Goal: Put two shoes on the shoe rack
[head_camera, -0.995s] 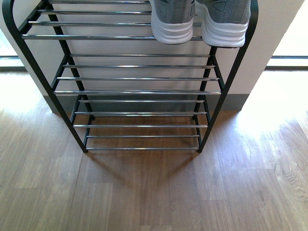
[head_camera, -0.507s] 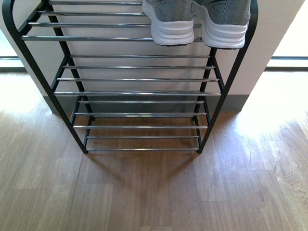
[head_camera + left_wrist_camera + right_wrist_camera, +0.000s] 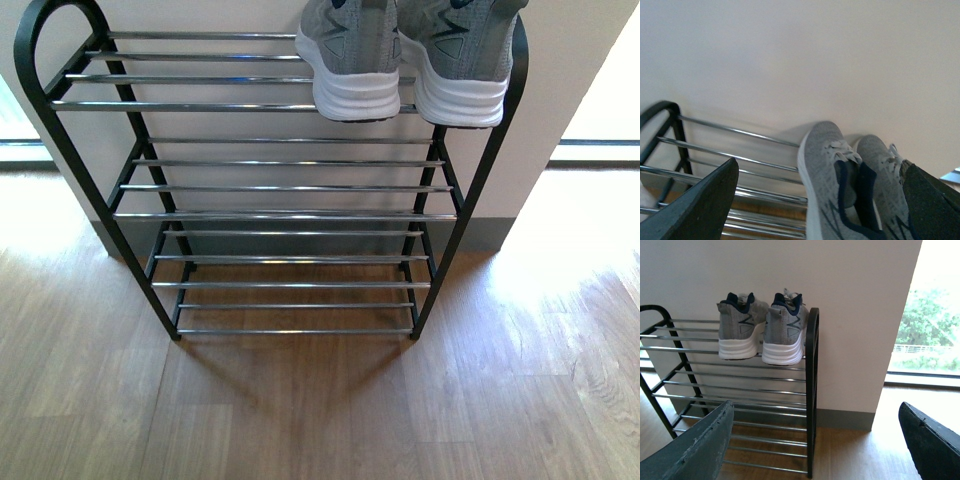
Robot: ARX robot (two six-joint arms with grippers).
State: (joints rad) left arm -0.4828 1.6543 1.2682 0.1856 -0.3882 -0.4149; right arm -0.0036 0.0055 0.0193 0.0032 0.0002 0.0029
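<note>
Both shoes sit on the top tier of the shoe rack [image 3: 46, 125], at its right end. The inner shoe [image 3: 355, 62] and the outer shoe [image 3: 462, 60] stand upright, just beside each other. Heels face the robot and toes point at the wall [image 3: 570, 70]. The white heel soles hang a little over the front rod. The outer shoe is right by the rack's black side post. The right wrist view shows the same: pair level on the rods, no tilt visible.

Left gripper [image 3: 818, 164]: its fingers [image 3: 705, 200] are spread wide with nothing between them. It is near the pair, looking down on it from above and behind the heels, and I can see no contact. Right gripper [image 3: 816, 407]: fingers [image 3: 695, 450] also spread wide, nothing held, well apart from the rack. Neither arm shows in the front view.

Progress: placing looks done, since two of two shoes are on the rack and none is on the wood floor [image 3: 320, 420]. I judge that no pick or place step is left. At most the arms need to pull clear. The heel overhang is small, so the pair looks stable. A bump from the left gripper as it backs away could shift the pair.
</note>
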